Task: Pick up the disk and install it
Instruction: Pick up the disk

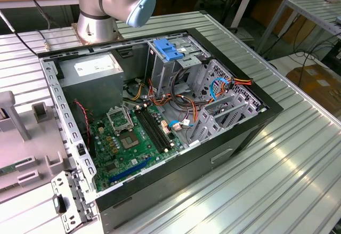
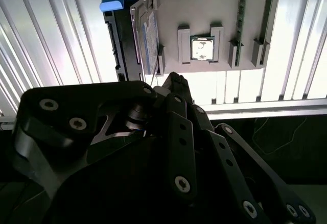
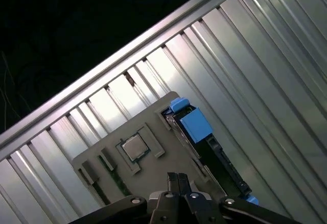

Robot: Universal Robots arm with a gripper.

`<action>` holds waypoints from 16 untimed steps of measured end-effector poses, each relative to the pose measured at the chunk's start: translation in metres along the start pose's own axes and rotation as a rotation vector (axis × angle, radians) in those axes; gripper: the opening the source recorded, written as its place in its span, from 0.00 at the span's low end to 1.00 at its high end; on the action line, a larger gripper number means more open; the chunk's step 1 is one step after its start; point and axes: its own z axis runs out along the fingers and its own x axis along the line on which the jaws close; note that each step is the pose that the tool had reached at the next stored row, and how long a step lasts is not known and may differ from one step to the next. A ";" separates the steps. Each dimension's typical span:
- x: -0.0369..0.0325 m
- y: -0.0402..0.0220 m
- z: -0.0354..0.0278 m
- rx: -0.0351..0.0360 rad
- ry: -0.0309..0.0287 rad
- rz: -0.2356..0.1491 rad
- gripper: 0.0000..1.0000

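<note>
So basically nothing's done on this one yet, as far as I can tell. The disk (image 2: 134,40) is parked in the grey fixture tray (image 2: 214,4), standing on its edge in a slot along one side of the tray, with its blue side rail poking out past the tray's corner. You can see it in both wrist views, blue bit and all (image 3: 194,124). A CPU chip (image 2: 200,48) sits in its own little pocket near the middle of that tray, a short way from the disk. The gripper (image 2: 171,81) hangs above the tray, tip just beside the disk's near end but not touching it from what I can see. Its fingers look pinched together with nothing between them, so it's closed and empty. In the first wrist view the gripper (image 3: 176,178) is over the tray's edge with the chip (image 3: 134,147) and the tray (image 3: 148,122) below it. In the exterior view the open PC case (image 1: 266,111) sits right next to the tray (image 1: 16,138), on the exterior view's right of it, on the slatted metal table (image 1: 298,180). Its blue-latched drive cage (image 1: 168,53) is on the far side of the case from the tray, and I can't tell if the bay is free. Pick not done, install not done.
</note>
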 end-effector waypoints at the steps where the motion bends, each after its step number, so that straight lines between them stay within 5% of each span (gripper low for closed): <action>1: 0.0000 0.0000 0.0000 -0.0002 0.0004 -0.008 0.11; 16: 0.0000 0.0000 0.0000 -0.0041 0.0075 -0.167 0.11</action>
